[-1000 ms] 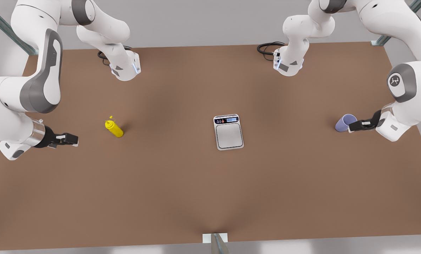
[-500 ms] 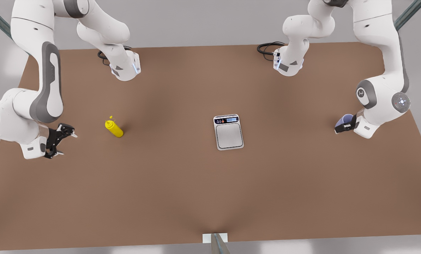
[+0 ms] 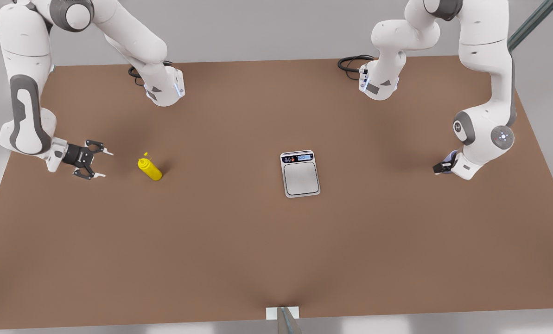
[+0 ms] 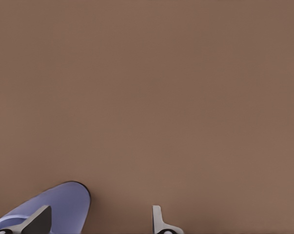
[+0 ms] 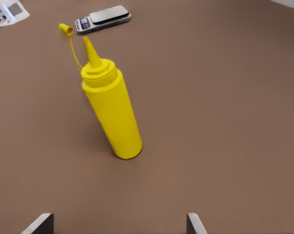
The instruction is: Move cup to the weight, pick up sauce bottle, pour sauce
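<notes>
The yellow sauce bottle (image 3: 150, 169) stands upright on the brown table at the front view's left, its cap hanging off a thin tether. My right gripper (image 3: 104, 164) is open, a short way from the sauce bottle (image 5: 110, 109) and pointing at it, low over the table. The weight (image 3: 300, 178) lies flat mid-table, display toward the far side. At the front view's right, my left gripper (image 3: 442, 167) is low beside the lavender cup (image 3: 453, 155), which the hand mostly hides. In the left wrist view the cup (image 4: 59, 204) sits by one finger (image 4: 37, 220) of the open left gripper (image 4: 99, 222).
Two arm bases (image 3: 165, 88) (image 3: 378, 83) stand at the table's far side, each with a black cable. A small bracket (image 3: 282, 313) marks the near edge. The weight (image 5: 103, 17) shows far behind the bottle. Bare tabletop lies between bottle, weight and cup.
Both arms swung round. My right gripper came down, turned to face the bottle and opened wide. My left hand moved over the cup, so less of it shows. Bottle and weight stayed put.
</notes>
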Robot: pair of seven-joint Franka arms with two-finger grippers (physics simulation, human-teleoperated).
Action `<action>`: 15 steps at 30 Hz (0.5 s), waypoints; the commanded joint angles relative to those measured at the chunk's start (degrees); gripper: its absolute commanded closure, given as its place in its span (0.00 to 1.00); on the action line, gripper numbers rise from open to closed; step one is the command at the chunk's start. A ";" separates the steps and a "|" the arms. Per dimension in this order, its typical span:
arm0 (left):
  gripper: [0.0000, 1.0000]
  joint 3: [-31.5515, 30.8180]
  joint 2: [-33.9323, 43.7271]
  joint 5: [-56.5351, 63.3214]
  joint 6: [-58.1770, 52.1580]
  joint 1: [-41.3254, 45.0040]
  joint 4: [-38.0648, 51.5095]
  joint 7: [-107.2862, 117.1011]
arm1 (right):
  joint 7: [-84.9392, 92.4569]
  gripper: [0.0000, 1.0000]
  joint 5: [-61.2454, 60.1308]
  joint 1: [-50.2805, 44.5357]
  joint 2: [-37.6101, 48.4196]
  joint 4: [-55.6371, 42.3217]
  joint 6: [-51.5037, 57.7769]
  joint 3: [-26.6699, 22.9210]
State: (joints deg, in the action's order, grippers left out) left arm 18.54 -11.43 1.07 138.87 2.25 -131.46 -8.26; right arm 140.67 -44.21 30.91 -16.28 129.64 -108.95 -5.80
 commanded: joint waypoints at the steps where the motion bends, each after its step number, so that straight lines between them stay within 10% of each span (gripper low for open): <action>1: 0.00 0.00 0.00 0.07 -0.01 -0.05 -0.02 0.00 | 1.44 0.00 -0.17 0.73 -0.77 0.00 0.23 0.08; 7: 0.24 0.00 -2.20 0.07 0.87 -0.05 -0.81 -0.17 | 11.73 0.00 -6.67 1.00 -7.98 -0.27 3.66 0.08; 15: 0.21 0.09 0.53 -0.01 -2.03 -0.05 -0.28 -0.17 | 12.17 0.00 -7.64 -1.64 -11.41 -0.35 4.62 1.31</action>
State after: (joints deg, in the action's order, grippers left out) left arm 18.63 -10.47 1.08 136.34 2.20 -131.75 -8.44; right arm 152.84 -51.86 29.27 -27.69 129.29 -104.33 -4.48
